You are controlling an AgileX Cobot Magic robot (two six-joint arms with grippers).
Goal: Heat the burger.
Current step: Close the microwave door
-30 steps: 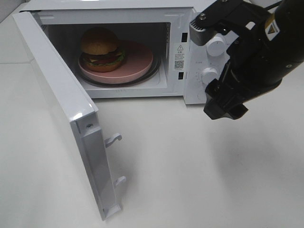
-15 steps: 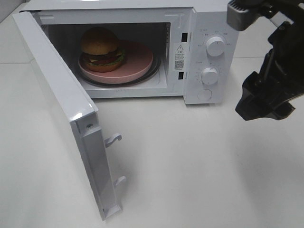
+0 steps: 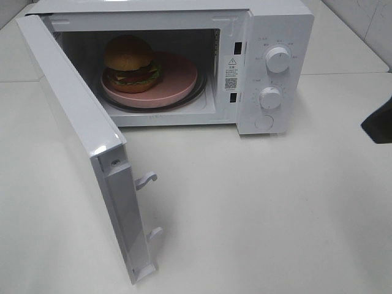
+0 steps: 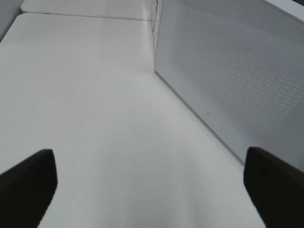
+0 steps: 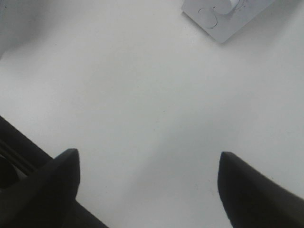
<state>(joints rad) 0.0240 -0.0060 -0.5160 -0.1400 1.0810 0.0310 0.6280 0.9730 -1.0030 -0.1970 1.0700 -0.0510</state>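
The burger point(image 3: 130, 63), with a glossy brown bun, sits on the left part of a round pink plate point(image 3: 180, 76) inside the white microwave point(image 3: 269, 37). The microwave's door point(image 3: 79, 135) stands wide open to the left. My left gripper point(image 4: 149, 190) is open over bare table beside the door's perforated outer face point(image 4: 228, 80); it is out of the high view. My right gripper point(image 5: 149, 180) is open over bare table, with the microwave's lower front corner point(image 5: 223, 14) ahead of it. Only a dark piece of the right arm point(image 3: 380, 121) shows at the high view's right edge.
Two white knobs point(image 3: 277, 60) and a round button point(image 3: 264, 122) sit on the microwave's control panel. The open door juts toward the table's front left, with its latch hooks point(image 3: 147, 179) sticking out. The white table point(image 3: 257, 208) spreads in front of the oven.
The right arm has pulled away to the right from in front of the control panel and has almost left the high view. The burger, plate and door have not moved.
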